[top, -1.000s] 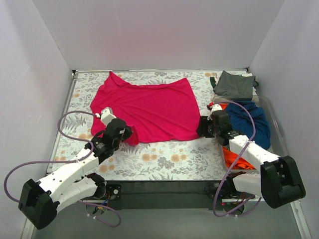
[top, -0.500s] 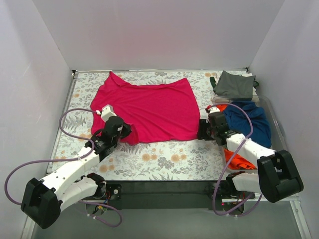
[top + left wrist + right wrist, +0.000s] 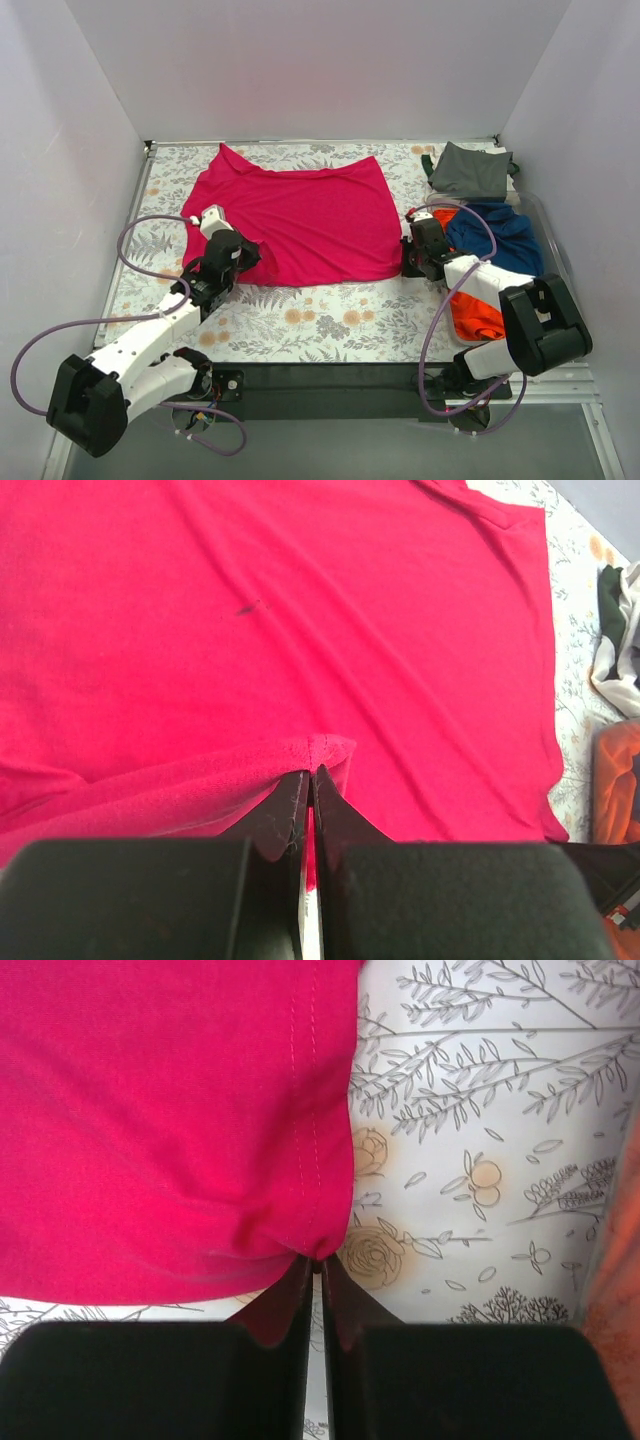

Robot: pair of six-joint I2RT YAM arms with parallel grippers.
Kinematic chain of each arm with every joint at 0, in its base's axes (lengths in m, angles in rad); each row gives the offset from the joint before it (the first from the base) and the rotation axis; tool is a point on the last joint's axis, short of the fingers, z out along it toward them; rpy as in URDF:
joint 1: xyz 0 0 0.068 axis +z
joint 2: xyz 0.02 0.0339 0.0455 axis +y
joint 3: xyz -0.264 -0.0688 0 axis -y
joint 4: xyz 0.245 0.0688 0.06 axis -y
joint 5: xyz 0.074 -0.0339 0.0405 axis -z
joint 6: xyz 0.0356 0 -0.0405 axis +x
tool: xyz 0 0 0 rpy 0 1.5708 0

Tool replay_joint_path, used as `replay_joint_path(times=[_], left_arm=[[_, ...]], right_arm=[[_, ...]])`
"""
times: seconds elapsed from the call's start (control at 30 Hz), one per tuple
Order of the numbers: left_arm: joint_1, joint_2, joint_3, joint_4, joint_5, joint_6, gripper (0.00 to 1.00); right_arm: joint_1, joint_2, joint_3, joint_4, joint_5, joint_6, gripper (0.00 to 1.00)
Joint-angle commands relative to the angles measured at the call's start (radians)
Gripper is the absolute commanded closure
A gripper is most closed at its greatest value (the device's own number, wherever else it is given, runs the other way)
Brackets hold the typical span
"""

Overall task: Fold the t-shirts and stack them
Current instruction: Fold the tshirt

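Observation:
The magenta-pink t-shirt [image 3: 300, 215] lies spread across the middle of the floral tablecloth [image 3: 330, 320]. My left gripper [image 3: 245, 258] is shut on the shirt's near left edge, which folds over onto the cloth [image 3: 200, 790]. My right gripper [image 3: 408, 262] is shut on the shirt's near right hem corner [image 3: 320, 1245]. The dark grey-green t-shirt [image 3: 472, 170] lies folded at the far right. The navy blue t-shirt [image 3: 505, 240] and the bright orange t-shirt [image 3: 478, 315] lie crumpled at the right edge.
White walls close in the table on the left, back and right. The right arm's cable [image 3: 450, 290] loops over the orange shirt. The left arm's purple cable [image 3: 130, 260] arcs over the left side of the tablecloth.
The right gripper has moved down and closed on the pink shirt's near right hem corner. The right arm has drawn in toward the shirt, uncovering more of the orange shirt.

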Motion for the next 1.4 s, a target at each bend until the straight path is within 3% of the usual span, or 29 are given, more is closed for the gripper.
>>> replay_joint_path(times=[0.0,0.37,0.77,0.8,0.83,0.97,1.2,1.37], left_arm=[[0.021,0.013,-0.007,0.078,-0.016,0.049,1.0],[0.136,0.13,0.054,0.212,0.049,0.122,1.0],[0.276,0.322,0.177,0.27,0.185,0.159,1.0],[0.285,0.341,0.187,0.27,0.19,0.159,1.0],[0.289,0.348,0.191,0.272,0.194,0.161,1.0],[0.296,0.366,0.2,0.282,0.211,0.161,1.0],[0.311,0.365,0.198,0.279,0.204,0.178,1.0],[0.315,0.354,0.186,0.283,0.21,0.176,1.0]], right_arm=[[0.005,0.02,0.061,0.021,-0.008,-0.026,0.99],[0.005,0.063,0.236,-0.068,-0.028,-0.07,0.99],[0.005,0.29,0.552,-0.149,-0.088,-0.103,0.99],[0.005,0.29,0.563,-0.149,-0.097,-0.101,0.97],[0.005,0.284,0.569,-0.148,-0.096,-0.099,0.84],[0.005,0.232,0.542,-0.148,-0.047,-0.099,0.66],[0.005,0.074,0.338,-0.077,-0.008,-0.072,0.58],[0.005,0.07,0.281,-0.071,0.011,-0.072,0.57]])
